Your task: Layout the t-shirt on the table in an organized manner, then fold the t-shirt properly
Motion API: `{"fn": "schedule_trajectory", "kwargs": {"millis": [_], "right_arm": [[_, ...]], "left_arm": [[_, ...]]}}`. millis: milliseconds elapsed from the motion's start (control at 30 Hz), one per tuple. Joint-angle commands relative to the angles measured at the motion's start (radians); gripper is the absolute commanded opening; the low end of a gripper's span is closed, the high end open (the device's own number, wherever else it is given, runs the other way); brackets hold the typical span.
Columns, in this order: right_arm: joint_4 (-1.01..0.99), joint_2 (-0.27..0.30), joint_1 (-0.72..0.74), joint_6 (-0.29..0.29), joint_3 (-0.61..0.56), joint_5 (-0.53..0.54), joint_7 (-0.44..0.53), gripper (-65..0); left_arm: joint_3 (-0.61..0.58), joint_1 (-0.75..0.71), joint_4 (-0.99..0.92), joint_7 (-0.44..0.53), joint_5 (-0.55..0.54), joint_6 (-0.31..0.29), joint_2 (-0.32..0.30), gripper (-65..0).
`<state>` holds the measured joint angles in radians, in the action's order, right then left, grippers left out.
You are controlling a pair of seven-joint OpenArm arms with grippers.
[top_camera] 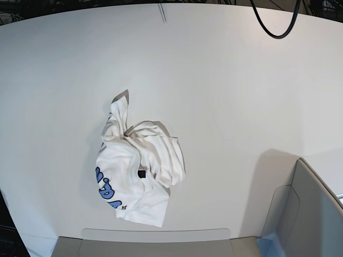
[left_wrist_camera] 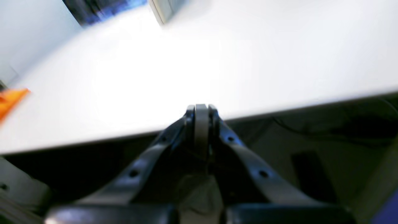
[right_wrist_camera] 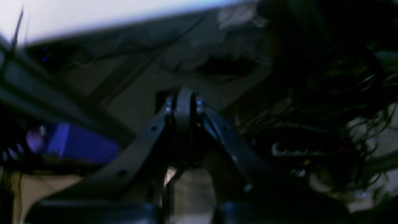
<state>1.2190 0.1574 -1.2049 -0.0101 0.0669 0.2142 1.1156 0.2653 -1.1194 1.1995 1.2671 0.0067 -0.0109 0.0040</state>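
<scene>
- The t-shirt lies crumpled in a heap on the white surface, left of the middle in the base view.
- One narrow part of the t-shirt sticks out toward the far edge of the surface; the wider bunched body spreads toward the near edge.
- Blue printed letters show along the t-shirt's left side, and a small black neck tag sits near its middle.
- No arm reaches the t-shirt in the base view.
- The left gripper has its jaws pressed together, holding nothing, just off the far edge of the surface.
- The right gripper is likewise closed and empty, held higher than the surface, beyond its far edge, well apart from the t-shirt.
- A grey-white bin wall stands at the near right corner, well away from the t-shirt.
</scene>
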Motion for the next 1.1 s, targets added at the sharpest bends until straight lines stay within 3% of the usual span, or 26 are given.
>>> {"fn": "schedule_trajectory", "kwargs": {"millis": [0, 333, 500, 800, 933, 1067], "right_arm": [[0.057, -0.002, -0.037, 0.003, 0.006, -0.002, 0.034, -64.6], [0.462, -0.003, -0.104, 0.003, 0.024, 0.000, 0.031, -64.5], [0.585, 0.000, -0.104, 0.003, 0.026, 0.000, 0.010, -64.5], [0.813, 0.008, 0.003, 0.008, 0.035, 0.054, -0.378, -64.4], [0.841, 0.061, 0.092, 0.009, 0.067, 0.057, -0.510, -64.3], [0.842, 0.098, 0.198, 0.008, 0.104, 0.060, -0.650, -56.9]], "left_arm": [[0.024, -0.026, 0.050, 0.075, -0.014, 0.013, 0.009, -64.7], [0.019, -0.038, 0.377, 0.061, -0.009, 0.013, 0.035, -64.7], [-0.039, -0.038, 0.540, -0.043, -0.007, 0.013, 0.031, -64.6], [-0.197, 0.034, 0.819, -0.447, -0.007, 0.013, 0.000, -60.3], [-0.266, 0.111, 0.831, -0.582, -0.007, 0.012, -0.043, -60.4], [-0.297, 0.170, 0.834, -0.689, -0.007, 0.010, -0.043, -60.2]]}}
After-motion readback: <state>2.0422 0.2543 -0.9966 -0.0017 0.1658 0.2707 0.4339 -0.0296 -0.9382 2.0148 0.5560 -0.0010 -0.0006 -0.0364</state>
